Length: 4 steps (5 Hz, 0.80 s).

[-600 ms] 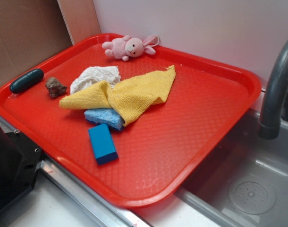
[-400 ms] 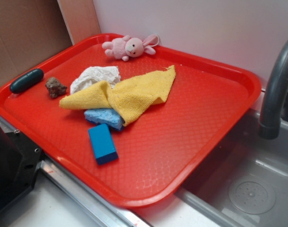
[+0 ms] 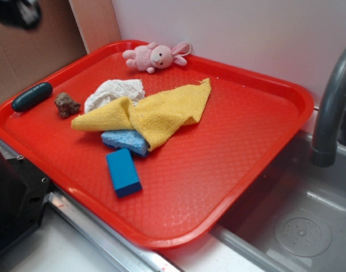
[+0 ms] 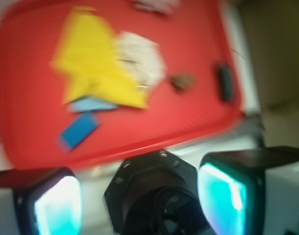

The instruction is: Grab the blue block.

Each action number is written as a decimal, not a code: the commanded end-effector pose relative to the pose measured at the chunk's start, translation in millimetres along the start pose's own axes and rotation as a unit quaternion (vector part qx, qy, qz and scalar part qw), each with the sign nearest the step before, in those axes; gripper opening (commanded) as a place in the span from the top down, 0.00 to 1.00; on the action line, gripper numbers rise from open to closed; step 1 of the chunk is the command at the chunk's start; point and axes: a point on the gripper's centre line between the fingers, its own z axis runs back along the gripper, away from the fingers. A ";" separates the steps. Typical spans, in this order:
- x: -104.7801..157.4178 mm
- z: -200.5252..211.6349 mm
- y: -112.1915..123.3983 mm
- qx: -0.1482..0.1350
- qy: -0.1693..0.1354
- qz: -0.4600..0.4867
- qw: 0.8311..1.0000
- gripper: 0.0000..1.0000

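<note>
a white wall backs a red tray beside a sink. left to right on the tray: a dark teal oblong, a brown lump, the blue block near the front edge just beside a light-blue sponge, then a yellow cloth. the end effector, blurred in the wrist view, hangs released, fingers spread wide, well apart from the block.

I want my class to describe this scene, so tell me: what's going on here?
A robot arm is high above a red tray, its open gripper holding nothing. The blue block lies untouched near the tray's front edge, right beside a light-blue sponge partly under a yellow cloth. Nothing is grabbed yet.
</note>
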 end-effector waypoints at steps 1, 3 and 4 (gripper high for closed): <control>18.7 -37.0 -52.3 -0.087 -0.004 0.248 0.965 0.00; 41.4 -91.3 -71.1 -0.130 0.018 0.283 0.950 0.00; 38.7 -121.0 -84.7 -0.105 0.036 0.271 0.956 0.00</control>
